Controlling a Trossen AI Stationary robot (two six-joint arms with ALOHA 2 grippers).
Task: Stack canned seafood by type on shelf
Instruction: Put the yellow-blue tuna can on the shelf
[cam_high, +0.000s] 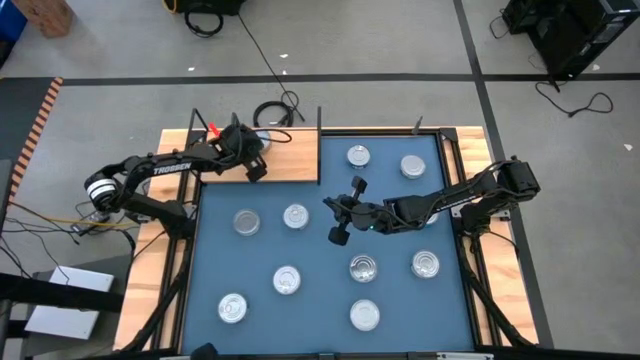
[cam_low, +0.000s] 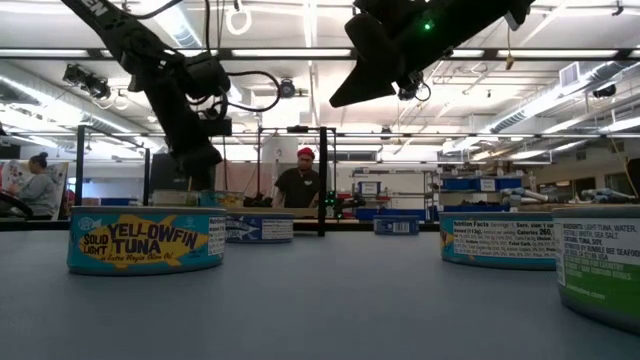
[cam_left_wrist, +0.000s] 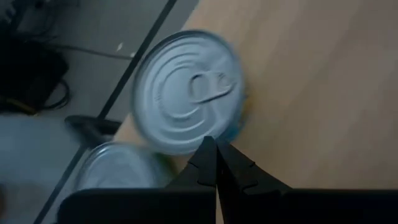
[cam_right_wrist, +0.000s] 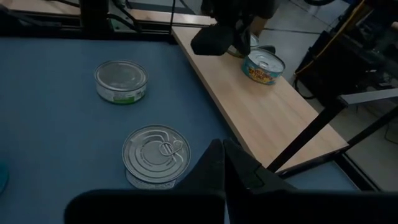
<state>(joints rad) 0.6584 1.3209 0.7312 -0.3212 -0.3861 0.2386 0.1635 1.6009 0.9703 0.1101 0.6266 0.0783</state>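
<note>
Large blue mat carrying ten flat round silver tins, scattered. Light-brown wooden shelf board along the mat's far-left edge, bearing two pull-tab tins. Left gripper, fingers closed and empty, above these. Right gripper, closed and empty, over mat centre.

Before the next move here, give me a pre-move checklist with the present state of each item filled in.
1. Left gripper shut and holding nothing, above the shelf: ok.
2. Right gripper shut and holding nothing, over the blue mat: ok.
3. Pull-tab tin sits flat on the shelf: ok.
4. Second tin beside it near the shelf edge, fully on the board: cannot tell.
5. Loose tins on the mat upright and apart: ok.
6. Tin types readable from above: not ok, only the lids show.
</note>
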